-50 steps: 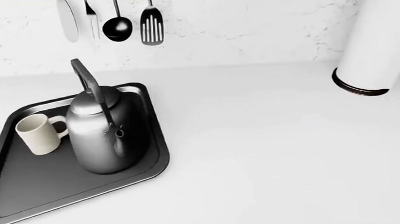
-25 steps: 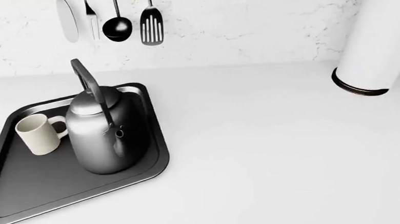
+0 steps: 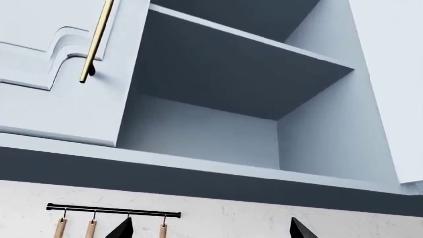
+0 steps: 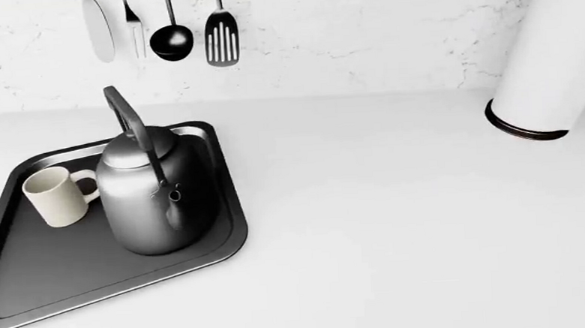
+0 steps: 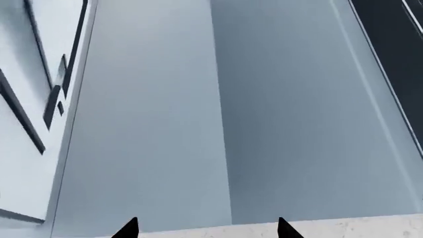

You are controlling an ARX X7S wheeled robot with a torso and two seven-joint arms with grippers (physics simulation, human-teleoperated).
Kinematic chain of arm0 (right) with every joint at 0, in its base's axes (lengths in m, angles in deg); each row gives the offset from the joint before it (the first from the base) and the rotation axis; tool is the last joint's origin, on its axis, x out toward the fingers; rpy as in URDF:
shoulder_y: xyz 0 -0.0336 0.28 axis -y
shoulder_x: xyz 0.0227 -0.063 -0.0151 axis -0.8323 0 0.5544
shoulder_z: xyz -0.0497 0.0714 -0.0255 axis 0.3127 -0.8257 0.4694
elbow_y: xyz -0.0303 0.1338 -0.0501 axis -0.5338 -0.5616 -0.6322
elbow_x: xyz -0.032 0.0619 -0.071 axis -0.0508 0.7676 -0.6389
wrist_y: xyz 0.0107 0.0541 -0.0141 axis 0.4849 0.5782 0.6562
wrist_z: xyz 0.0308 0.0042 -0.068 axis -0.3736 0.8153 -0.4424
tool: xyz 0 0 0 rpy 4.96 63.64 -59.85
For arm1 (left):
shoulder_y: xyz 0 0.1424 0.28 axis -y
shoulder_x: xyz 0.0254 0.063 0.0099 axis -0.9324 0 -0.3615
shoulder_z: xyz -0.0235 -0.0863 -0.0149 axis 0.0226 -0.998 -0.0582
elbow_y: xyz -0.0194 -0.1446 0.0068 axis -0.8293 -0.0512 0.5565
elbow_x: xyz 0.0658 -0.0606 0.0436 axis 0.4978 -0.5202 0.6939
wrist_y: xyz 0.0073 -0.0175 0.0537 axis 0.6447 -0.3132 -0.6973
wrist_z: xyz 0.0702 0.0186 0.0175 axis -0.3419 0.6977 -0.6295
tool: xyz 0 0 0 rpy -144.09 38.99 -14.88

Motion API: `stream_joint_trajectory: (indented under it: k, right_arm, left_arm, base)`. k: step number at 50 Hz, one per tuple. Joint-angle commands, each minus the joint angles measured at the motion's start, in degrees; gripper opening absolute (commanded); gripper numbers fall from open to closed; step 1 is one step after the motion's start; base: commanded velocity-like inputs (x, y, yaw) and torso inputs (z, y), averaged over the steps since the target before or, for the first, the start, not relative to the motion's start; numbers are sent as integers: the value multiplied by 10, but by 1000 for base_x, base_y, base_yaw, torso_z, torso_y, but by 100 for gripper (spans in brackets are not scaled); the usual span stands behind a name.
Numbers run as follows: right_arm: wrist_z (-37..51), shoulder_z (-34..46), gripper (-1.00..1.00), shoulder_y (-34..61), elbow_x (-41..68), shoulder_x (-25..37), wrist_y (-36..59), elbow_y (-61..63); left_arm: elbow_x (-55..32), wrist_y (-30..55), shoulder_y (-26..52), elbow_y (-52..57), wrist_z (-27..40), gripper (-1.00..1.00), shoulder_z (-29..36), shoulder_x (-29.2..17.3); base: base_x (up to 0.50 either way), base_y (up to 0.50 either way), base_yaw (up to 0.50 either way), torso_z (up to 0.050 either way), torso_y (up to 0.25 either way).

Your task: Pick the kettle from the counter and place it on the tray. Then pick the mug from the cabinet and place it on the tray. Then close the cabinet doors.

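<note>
So kettle (image 4: 154, 194) and mug (image 4: 57, 195) sit on the tray (image 4: 78, 273), cabinet (image 3: 218, 99) open, both my jaws spread, empty.

A white marble-veined backsplash wall (image 4: 366, 40) rises behind the worktop, and on it hang a knife, a fork, a black ladle (image 4: 171, 39) and a black slotted spatula (image 4: 220, 38), with a tall white cylinder with a dark base ring (image 4: 547, 53) standing at the right. In the left wrist view, a pale blue-white wall cabinet stands open, showing its dark grey shelf (image 3: 231, 64), a panelled door with a slim brass bar handle (image 3: 97, 42), and a thin black rail (image 3: 112, 210) with wooden-handled utensils below. The light is soft and even.
</note>
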Motion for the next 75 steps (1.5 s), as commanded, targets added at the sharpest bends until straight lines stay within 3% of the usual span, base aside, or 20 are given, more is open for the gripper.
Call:
stream_joint_trajectory:
  k: [1, 13, 22, 34, 46, 59, 75]
  right_arm:
    - [-71, 99, 100, 210, -40, -82, 77, -78]
    - [-138, 204, 100, 419, -131, -253, 142, -207]
    - [-266, 142, 100, 427, -290, -385, 215, -273]
    - [-393, 177, 100, 426, -430, -438, 155, -352]
    - [-535, 134, 100, 427, -591, -530, 116, -457]
    - [-584, 94, 100, 378, -577, -601, 66, -564]
    - [-656, 102, 100, 328, -572, -646, -5, -669]
  left_arm:
    - [3, 0, -11, 1, -8, 100, -7, 3]
    - [-3, -5, -25, 4, -16, 100, -25, -2]
    - [-13, -8, -38, 6, -20, 100, -41, -11]
    - [-29, -9, -65, 8, -32, 100, -83, -32]
    - [-36, -7, -91, 9, -47, 100, -120, -35]
    - [-70, -21, -117, 18, -41, 100, -156, -45]
    - [-85, -21, -129, 25, -44, 100, -179, -48]
  base:
    - [0, 0, 0, 0, 0]
    - [0, 0, 1, 3, 0]
    - [0, 0, 4, 6, 1]
    - [0, 0, 1, 3, 2]
    - [0, 0, 0, 0, 0]
    - [0, 0, 1, 1, 0]
    - [2, 0, 3, 1, 0]
